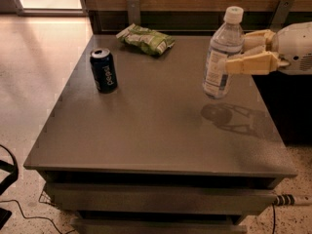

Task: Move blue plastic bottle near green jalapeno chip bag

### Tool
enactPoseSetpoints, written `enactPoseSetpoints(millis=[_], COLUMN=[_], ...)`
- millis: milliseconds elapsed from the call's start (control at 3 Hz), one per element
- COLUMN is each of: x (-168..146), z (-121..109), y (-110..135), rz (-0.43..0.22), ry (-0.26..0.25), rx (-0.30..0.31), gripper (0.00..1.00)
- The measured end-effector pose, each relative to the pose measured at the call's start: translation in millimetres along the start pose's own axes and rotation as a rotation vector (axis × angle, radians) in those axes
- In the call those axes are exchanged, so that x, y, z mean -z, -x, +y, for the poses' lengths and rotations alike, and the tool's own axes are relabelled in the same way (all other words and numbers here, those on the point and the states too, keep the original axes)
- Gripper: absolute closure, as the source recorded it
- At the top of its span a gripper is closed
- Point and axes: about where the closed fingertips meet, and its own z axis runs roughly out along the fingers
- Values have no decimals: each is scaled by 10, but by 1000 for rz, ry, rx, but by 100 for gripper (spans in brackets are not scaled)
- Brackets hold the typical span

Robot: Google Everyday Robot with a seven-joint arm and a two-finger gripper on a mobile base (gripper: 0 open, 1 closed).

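At the upper right of the frame, your gripper (237, 52) clamps its 2 fingers on the bottle (222, 57), held above the table (146, 130). Its contents are unclear. The right edge cuts off the arm. The chip bag (146, 39) lies top centre, well apart from the bottle; 1 can (104, 70) stands left.

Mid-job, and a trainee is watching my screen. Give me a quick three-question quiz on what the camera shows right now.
1. True or false: the blue plastic bottle stands on the table.
2. The green jalapeno chip bag lies at the table's: A) far edge B) near edge C) front right corner.
3. Fill in: the gripper, reaching in from the right side above the table, is shut on the ____.
Key: 1 false, it is held in the air with its shadow on the tabletop below. 2 A. 3 blue plastic bottle.
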Motion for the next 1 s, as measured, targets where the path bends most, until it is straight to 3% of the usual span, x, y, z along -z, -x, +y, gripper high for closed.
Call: enactPoseSetpoints(millis=[333,1000], x=[-26,-391], z=[-519,-1444], y=[239,307], rz=[1,-62], ry=[-57,-116], rx=[-3,17], gripper=[100,100])
